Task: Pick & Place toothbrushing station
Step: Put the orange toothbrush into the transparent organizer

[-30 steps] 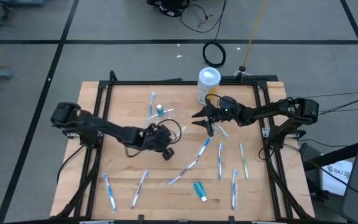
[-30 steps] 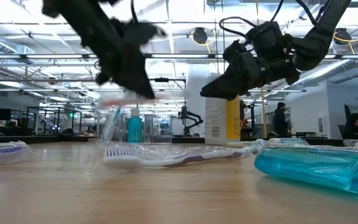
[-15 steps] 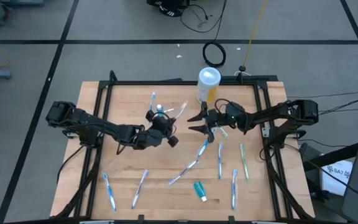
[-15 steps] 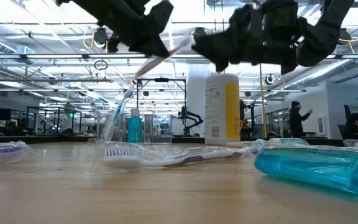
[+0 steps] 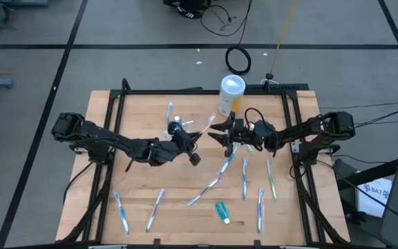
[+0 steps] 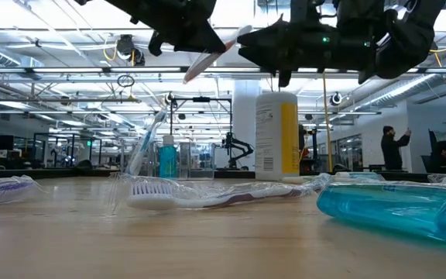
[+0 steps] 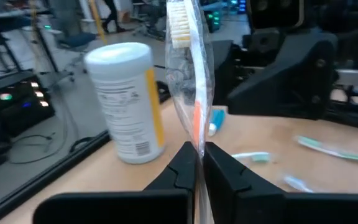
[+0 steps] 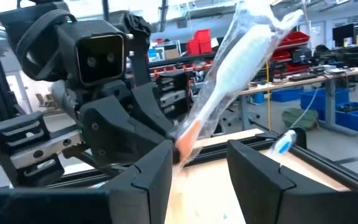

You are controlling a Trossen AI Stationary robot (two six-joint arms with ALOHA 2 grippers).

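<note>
My left gripper [image 5: 187, 140] is shut on a toothbrush in a clear wrapper [image 5: 200, 128], held high above the table's middle. It also shows in the left wrist view [image 7: 188, 68] and the low view [image 6: 214, 56]. My right gripper [image 5: 218, 133] is open. Its fingertips stand just short of the toothbrush without touching it [image 8: 197, 174]. The clear cup [image 5: 177, 125] stands at the far middle, with a toothbrush and a teal tube [image 6: 167, 159] in it. My left gripper pinches the wrapped toothbrush between its two fingers at the orange part of the handle [image 7: 197, 132]. The fingers come slanting from the table's left. The toothbrush sticks out beyond the fingertips, bristle head [image 7: 179, 26] farthest from them, lifted clear of the table.
The yellow canister with a white lid [image 5: 230, 93] stands at the far edge behind the grippers. Several wrapped toothbrushes [image 5: 244, 177] lie across the near half of the table. A teal toothpaste tube [image 5: 222, 211] lies near the front, also in the low view [image 6: 397, 208].
My left gripper has risen with the toothbrush and gone toward the far and right side, turning so the brush points at my right gripper. My right gripper has risen and gone a little toward the table's left, to just short of the toothbrush.
</note>
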